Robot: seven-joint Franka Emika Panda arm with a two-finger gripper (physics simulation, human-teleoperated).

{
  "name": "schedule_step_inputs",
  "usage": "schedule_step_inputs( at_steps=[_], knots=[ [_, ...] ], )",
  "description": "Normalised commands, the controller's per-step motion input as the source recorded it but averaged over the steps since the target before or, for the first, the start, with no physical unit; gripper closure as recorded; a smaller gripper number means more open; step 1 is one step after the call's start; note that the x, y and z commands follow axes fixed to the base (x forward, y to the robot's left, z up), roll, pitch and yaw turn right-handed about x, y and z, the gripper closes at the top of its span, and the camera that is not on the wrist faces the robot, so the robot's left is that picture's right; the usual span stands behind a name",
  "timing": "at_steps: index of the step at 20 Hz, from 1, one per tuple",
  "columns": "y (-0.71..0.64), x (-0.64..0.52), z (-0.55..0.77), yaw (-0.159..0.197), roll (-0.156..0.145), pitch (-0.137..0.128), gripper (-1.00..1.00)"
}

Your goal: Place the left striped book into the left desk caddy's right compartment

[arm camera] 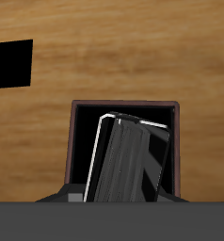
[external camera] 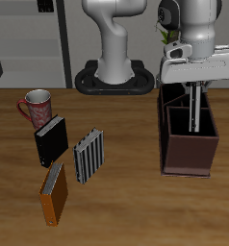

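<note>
The left desk caddy (external camera: 189,154) is a tall dark maroon box standing toward the table's back. My gripper (external camera: 193,88) hangs right over it, shut on the left striped book (external camera: 193,110), which points down into the caddy. In the wrist view the book (arm camera: 128,160), dark with pale stripes, hangs tilted between my fingers (arm camera: 76,196) inside the square right compartment (arm camera: 86,141), framed by the caddy's rim (arm camera: 123,104). Its lower end is in view just above the box's front rim.
A second striped book (external camera: 88,157), a black book (external camera: 51,141) and an orange book (external camera: 55,192) stand on the table away from the caddy. A red-and-white mug (external camera: 36,106) stands behind them. The robot's base (external camera: 114,75) is at the back.
</note>
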Motion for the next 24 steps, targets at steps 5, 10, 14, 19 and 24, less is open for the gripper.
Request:
schedule_step_inputs(
  at_steps=[5, 10, 14, 19, 24],
  knots=[
    [-0.01, 0.09, -0.22, 0.005, -0.003, 0.035, 1.00],
    [-0.04, 0.14, -0.33, 0.008, -0.012, 0.051, 1.00],
    [-0.03, 0.09, -0.35, 0.012, -0.002, 0.052, 1.00],
    [0.03, 0.01, -0.32, 0.025, 0.014, 0.048, 1.00],
    [-0.02, 0.07, -0.27, 0.022, -0.004, 0.063, 1.00]
  ],
)
